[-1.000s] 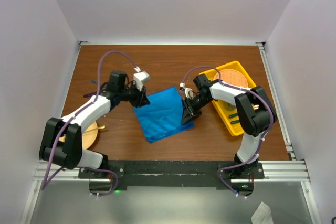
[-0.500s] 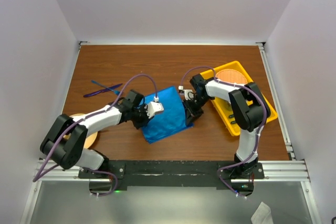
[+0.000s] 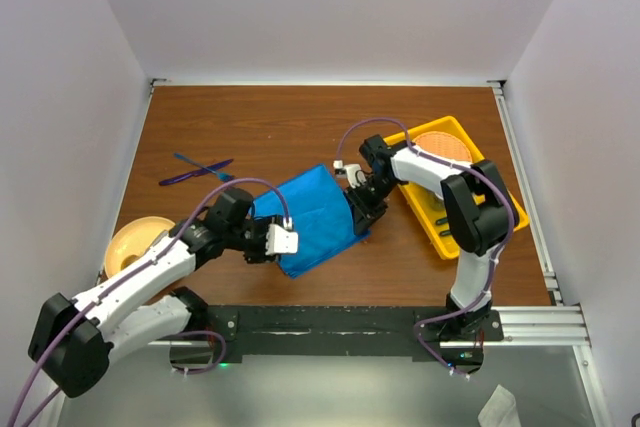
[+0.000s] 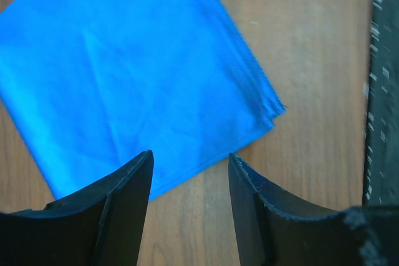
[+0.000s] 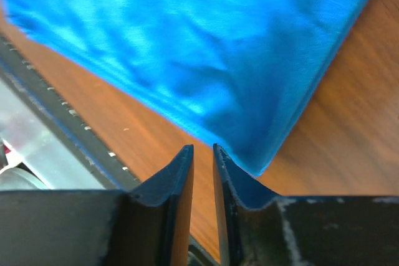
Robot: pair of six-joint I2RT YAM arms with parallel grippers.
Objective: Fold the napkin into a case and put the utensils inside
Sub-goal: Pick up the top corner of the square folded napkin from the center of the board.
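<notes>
The blue napkin (image 3: 315, 217) lies folded flat as a tilted rectangle at mid-table. My left gripper (image 3: 275, 244) is open and empty, low over the wood at the napkin's near left edge. In the left wrist view that gripper (image 4: 189, 160) stands just short of the napkin (image 4: 137, 66). My right gripper (image 3: 362, 209) is at the napkin's right corner. In the right wrist view that gripper (image 5: 202, 151) has its jaws almost together with only wood between them, and the napkin (image 5: 206, 48) starts just past the tips. The blue and purple utensils (image 3: 198, 167) lie crossed at the far left.
A yellow tray (image 3: 470, 152) with an orange plate (image 3: 440, 145) stands to the right, behind my right arm. A tan bowl (image 3: 132, 243) sits at the near left beside my left arm. The black rail (image 4: 381, 91) runs along the table's near edge.
My left arm has swung from the napkin's far left side round to its near left edge. The napkin still lies about as wide and flat as before. My right gripper has stayed at the right corner.
</notes>
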